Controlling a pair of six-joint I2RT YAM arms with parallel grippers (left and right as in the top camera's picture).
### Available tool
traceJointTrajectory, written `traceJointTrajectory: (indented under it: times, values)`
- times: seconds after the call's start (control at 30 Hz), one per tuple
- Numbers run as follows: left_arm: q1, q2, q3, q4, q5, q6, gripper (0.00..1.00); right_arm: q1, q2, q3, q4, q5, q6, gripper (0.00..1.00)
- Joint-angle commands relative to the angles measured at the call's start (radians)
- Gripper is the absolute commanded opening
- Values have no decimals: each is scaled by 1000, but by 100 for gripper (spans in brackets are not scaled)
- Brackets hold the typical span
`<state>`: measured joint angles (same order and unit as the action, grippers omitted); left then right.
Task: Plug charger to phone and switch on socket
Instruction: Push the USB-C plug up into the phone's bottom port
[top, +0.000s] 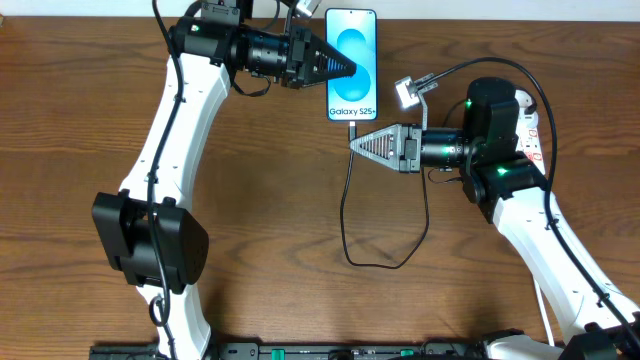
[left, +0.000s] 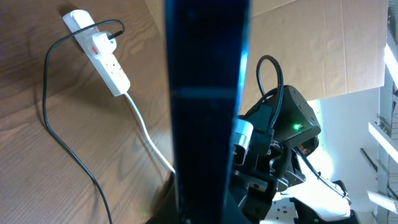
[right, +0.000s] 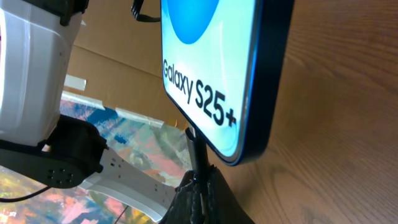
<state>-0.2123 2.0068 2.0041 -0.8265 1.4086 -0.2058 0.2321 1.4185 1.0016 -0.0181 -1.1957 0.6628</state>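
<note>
The phone (top: 352, 45) is held up over the table's far middle, its light blue screen up and "Galaxy S25+" at its near end. My left gripper (top: 347, 69) is shut on the phone's left edge; in the left wrist view the phone (left: 205, 93) is a dark upright bar. My right gripper (top: 353, 143) is shut on the charger (right: 196, 152) just below the phone (right: 211, 68). The plug tip meets the phone's bottom edge; how deep it sits is hidden. The black cable (top: 346, 215) loops toward me and back to the socket (top: 536, 125), which my right arm partly covers.
The socket (left: 102, 53) shows in the left wrist view, with the black cable plugged in and its white cord (left: 146, 134) trailing off. My right arm (left: 283, 134) stands close to the phone's near end. Brown cardboard lines the table's left and right sides.
</note>
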Motion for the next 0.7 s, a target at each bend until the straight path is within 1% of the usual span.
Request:
traceJointTrajectory:
  times: [0.0,0.67]
  values:
    - [3,-4,9,5,49,5,7,1,-10,1,1,1,14,1]
    - [3,-4,9,2,50,5,7,5,-9,1,4,17,45,1]
